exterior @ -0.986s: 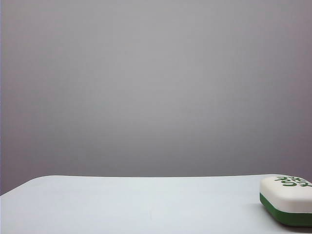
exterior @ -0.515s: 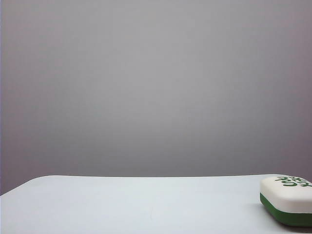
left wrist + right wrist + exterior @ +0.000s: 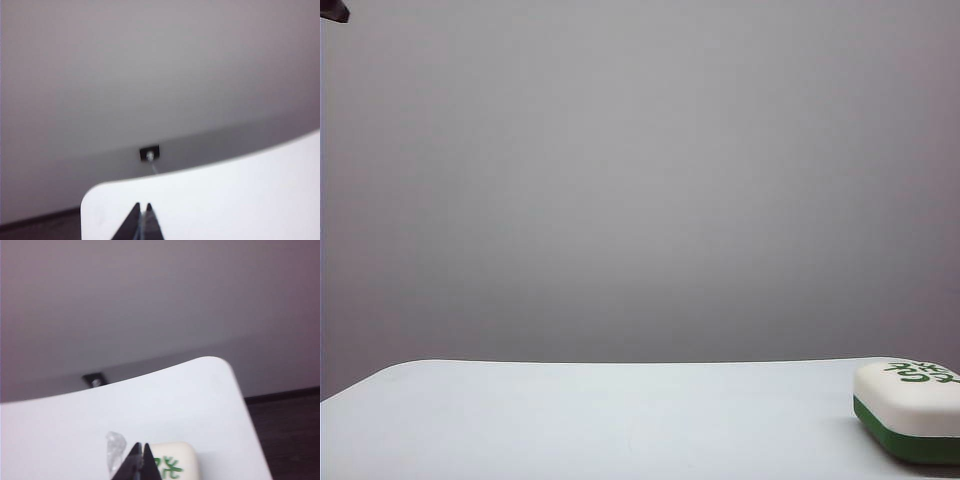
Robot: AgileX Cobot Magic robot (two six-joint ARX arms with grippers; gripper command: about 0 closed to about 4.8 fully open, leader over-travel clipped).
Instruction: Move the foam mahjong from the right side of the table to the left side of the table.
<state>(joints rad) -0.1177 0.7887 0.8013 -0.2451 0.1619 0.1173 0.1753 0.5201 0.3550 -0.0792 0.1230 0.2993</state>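
The foam mahjong (image 3: pixel 910 412) is cut off by the exterior view's right edge, so its green marks are only partly visible. In the right wrist view, the right hand (image 3: pixel 140 456) hides part of the block and the frame edge cuts off the rest. A crumpled clear scrap (image 3: pixel 115 449) beside it is too blurred to identify. The left hand (image 3: pixel 141 215) shows only its tips, the rest cropped. A dark sliver (image 3: pixel 333 11) in the exterior corner is the tip of the left gripper.
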